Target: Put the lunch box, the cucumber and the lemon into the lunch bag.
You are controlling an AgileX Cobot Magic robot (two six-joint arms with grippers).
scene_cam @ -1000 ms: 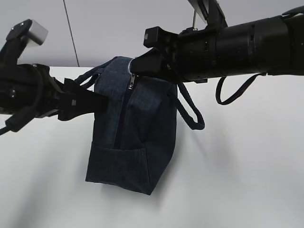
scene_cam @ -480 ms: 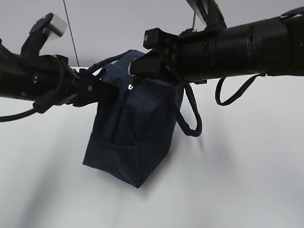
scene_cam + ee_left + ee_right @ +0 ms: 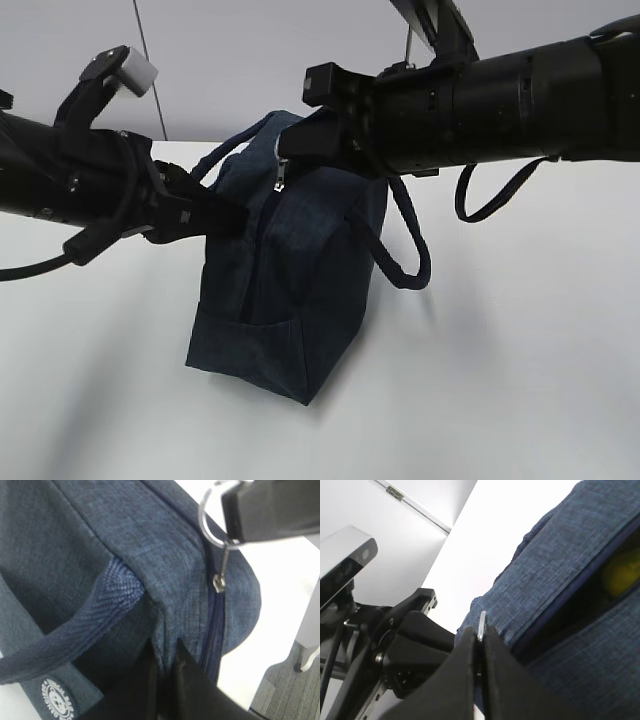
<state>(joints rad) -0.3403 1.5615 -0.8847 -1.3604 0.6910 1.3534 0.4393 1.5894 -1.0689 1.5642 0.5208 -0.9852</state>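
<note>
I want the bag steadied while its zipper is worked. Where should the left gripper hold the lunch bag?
On the fabric fold beside the zipper track, coming from the lunch bag's left side: the left gripper pinches that ridge there, leaving the ring pull free.

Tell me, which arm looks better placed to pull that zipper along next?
Probably the right: its gripper already pinches the ring pull, while the left gripper clamps the lunch bag fabric, steadying it.

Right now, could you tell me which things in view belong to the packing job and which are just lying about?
Job:
- lunch bag, pinched by left hand
- ring pull, clamped by right hand
- lemon, inside the bag

Lying about:
- table only
</note>
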